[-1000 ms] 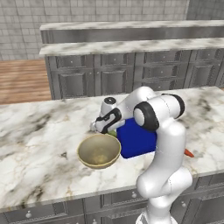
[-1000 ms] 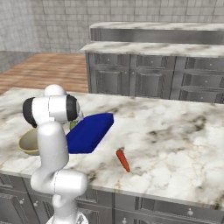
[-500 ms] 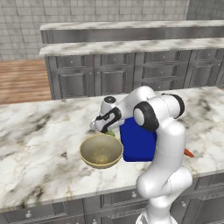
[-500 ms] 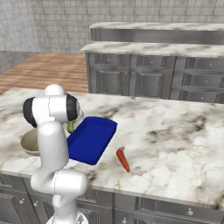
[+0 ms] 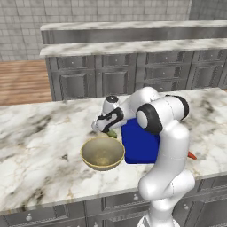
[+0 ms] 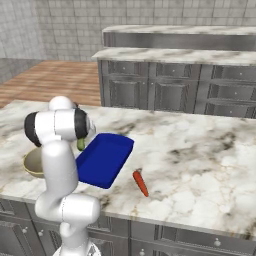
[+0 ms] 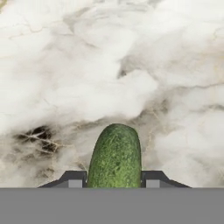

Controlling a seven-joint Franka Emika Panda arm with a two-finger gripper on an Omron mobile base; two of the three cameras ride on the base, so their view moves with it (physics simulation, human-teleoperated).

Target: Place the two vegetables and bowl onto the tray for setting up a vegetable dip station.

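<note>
My gripper [image 5: 107, 129] is shut on the stubby dark green cucumber [image 7: 115, 155], which sticks out between the two fingers over the marble counter. The hand hangs just behind the tan bowl [image 5: 102, 153] and at the left edge of the blue tray [image 5: 139, 144]. In the right base view the cucumber [image 6: 81, 144] peeks out beside my arm, with the bowl [image 6: 34, 162] to its left and the tray [image 6: 105, 157] to its right. The orange carrot [image 6: 140, 183] lies on the counter right of the tray; its tip [image 5: 191, 155] shows past my arm.
The marble island counter [image 5: 40, 133] stretches wide to the left and its front edge [image 6: 165, 220] runs close to the carrot. A second counter with grey cabinets [image 5: 115, 75] stands behind across a gap.
The jaws have closed on the cucumber. The blue tray has turned and slid slightly toward the front of the counter. The bowl has shifted slightly to the right; the carrot stays put.
</note>
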